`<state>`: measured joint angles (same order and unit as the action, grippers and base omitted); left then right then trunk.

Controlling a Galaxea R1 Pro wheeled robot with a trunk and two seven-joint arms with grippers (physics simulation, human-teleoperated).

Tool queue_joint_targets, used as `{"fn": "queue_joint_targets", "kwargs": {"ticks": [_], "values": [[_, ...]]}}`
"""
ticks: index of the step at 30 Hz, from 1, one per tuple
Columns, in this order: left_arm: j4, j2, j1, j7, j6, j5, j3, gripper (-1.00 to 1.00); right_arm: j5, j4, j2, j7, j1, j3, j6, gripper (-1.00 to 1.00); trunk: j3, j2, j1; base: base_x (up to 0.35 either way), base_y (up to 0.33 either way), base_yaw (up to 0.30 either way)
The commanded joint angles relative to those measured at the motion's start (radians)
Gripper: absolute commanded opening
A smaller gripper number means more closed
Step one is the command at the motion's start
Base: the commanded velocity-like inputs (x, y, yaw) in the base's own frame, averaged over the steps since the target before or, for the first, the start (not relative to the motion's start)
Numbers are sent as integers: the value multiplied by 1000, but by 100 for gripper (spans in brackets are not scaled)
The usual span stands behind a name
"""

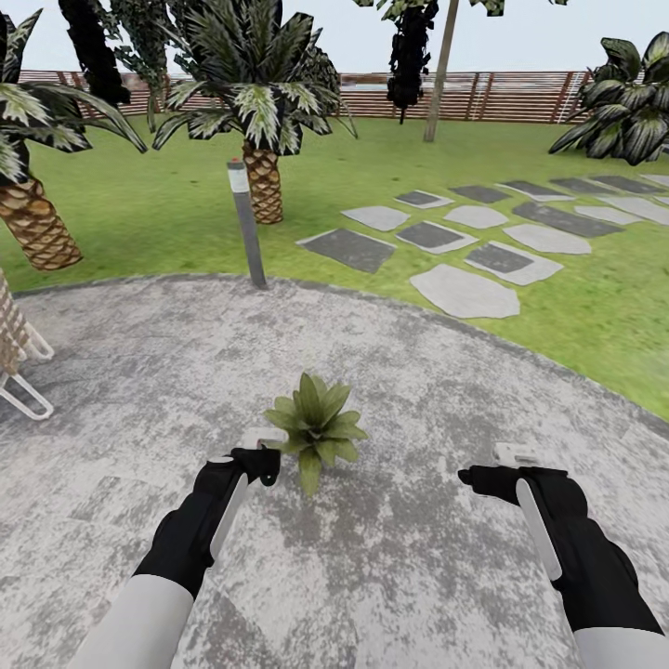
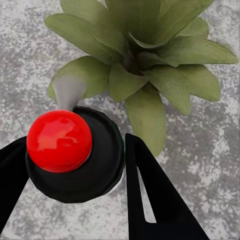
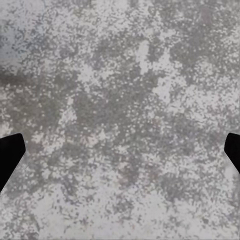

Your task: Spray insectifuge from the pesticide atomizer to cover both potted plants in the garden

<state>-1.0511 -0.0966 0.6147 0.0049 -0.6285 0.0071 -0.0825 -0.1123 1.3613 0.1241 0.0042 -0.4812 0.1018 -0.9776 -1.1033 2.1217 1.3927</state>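
A small rosette of broad light-green leaves [image 1: 316, 426] sits on the mottled grey paving [image 1: 390, 567]. Just to its left, the left gripper [image 2: 75, 165] clamps a dark round-topped bottle with a red ball cap [image 2: 59, 141]. The right gripper [image 1: 478, 478], spread wide, holds nothing above bare paving to the right.

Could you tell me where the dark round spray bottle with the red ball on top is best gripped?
Probably the dark round body of the spray bottle, below the red ball, from two opposite sides, as the left gripper has it: the pale nozzle is free toward the light-green leafy plant.
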Motion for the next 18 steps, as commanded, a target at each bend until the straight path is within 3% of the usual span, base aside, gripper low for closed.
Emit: {"fn": "queue_joint_targets", "kwargs": {"ticks": [1,6,14,18], "values": [[-2,0,0,1,-5,1,0,-100,-4,1,0,0,-1,1,-4,100,-1,0,0,59,0,0],[-5,2,0,0,-38,2,3,-100,-5,2,0,0,-1,4,-4,100,-1,0,0,17,0,0],[-168,6,0,-2,-299,3,10,-100,-4,5,0,1,-1,0,-5,100,-1,0,0,0,0,0],[-224,14,1,-5,-343,4,9,-100,-3,8,1,0,-1,1,-7,100,-1,0,0,0,0,0]]}}
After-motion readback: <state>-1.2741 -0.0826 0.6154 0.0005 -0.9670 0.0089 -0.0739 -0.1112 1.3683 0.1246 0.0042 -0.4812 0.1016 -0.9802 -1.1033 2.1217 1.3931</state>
